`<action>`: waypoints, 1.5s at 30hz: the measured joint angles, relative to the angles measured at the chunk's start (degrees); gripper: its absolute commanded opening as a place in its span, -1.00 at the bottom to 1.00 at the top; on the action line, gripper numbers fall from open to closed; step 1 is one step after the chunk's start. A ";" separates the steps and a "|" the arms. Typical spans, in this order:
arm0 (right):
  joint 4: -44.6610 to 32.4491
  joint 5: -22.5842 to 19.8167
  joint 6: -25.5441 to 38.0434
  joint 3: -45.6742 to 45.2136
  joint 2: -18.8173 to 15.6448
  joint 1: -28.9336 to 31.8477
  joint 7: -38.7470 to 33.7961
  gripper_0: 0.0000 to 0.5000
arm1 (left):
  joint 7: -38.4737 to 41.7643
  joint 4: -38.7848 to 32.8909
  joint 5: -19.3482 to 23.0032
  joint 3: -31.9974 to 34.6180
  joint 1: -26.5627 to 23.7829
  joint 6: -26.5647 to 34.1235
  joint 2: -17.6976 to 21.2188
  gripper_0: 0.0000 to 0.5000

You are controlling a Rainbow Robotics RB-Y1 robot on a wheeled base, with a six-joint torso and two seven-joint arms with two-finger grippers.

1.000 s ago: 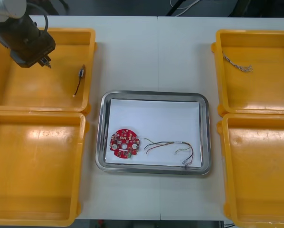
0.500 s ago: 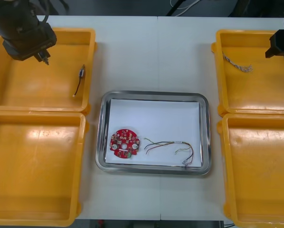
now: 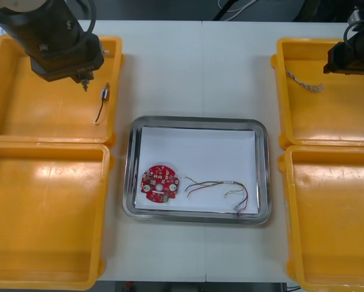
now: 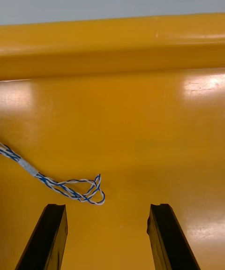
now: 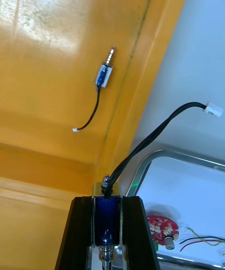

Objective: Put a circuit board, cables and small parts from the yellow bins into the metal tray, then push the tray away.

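My left gripper [image 3: 83, 82] hangs over the far left yellow bin [image 3: 11, 115]. In the left wrist view the left gripper [image 5: 108, 200] is shut on a small metal part [image 5: 107, 221] with a blue body, whose black cable [image 5: 154, 131] arcs up to a white plug. A second such part [image 3: 103, 97] [image 5: 104, 74] lies in that bin near its inner wall. My right gripper [image 3: 346, 59] [image 4: 108, 237] is open above the far right bin [image 3: 328, 121], just short of the twisted blue and white cable [image 3: 304, 81] [image 4: 63, 184]. The metal tray [image 3: 197, 120] holds a red circuit board [image 3: 159, 184] and a red and yellow cable [image 3: 221, 188].
Both near bins, the left one [image 3: 45, 267] and the right one [image 3: 334, 267], hold nothing. The tray has a white inside. Bare table [image 3: 200, 67] runs between the two far bins and beyond the tray.
The left arm has moved right across its bin, toward the inner wall and the tray. The right arm has come in from the right edge over the far right bin.
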 measured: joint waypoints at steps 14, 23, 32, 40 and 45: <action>10.38 0.71 -8.76 1.86 1.67 -1.25 0.00 1.00 | 0.03 -4.72 -0.10 -9.03 0.00 -1.44 -5.05 -1.00; 15.73 1.02 -9.12 1.87 1.95 -4.29 0.00 1.00 | 0.05 -5.05 -1.72 -15.75 0.01 -6.58 -7.87 -1.00; 18.11 1.33 -9.53 1.87 1.97 -6.25 0.00 1.00 | 0.05 -5.04 -4.05 -22.46 0.72 -10.27 -9.02 -1.00; 20.36 1.34 -11.70 1.87 1.98 -6.39 0.00 1.00 | 0.05 -4.87 -7.11 -23.91 3.62 -13.56 -9.09 -1.00; 20.63 1.34 -11.70 1.87 1.98 -6.39 0.00 1.00 | 0.05 -2.24 -8.09 -24.60 4.03 -16.43 -9.13 -1.00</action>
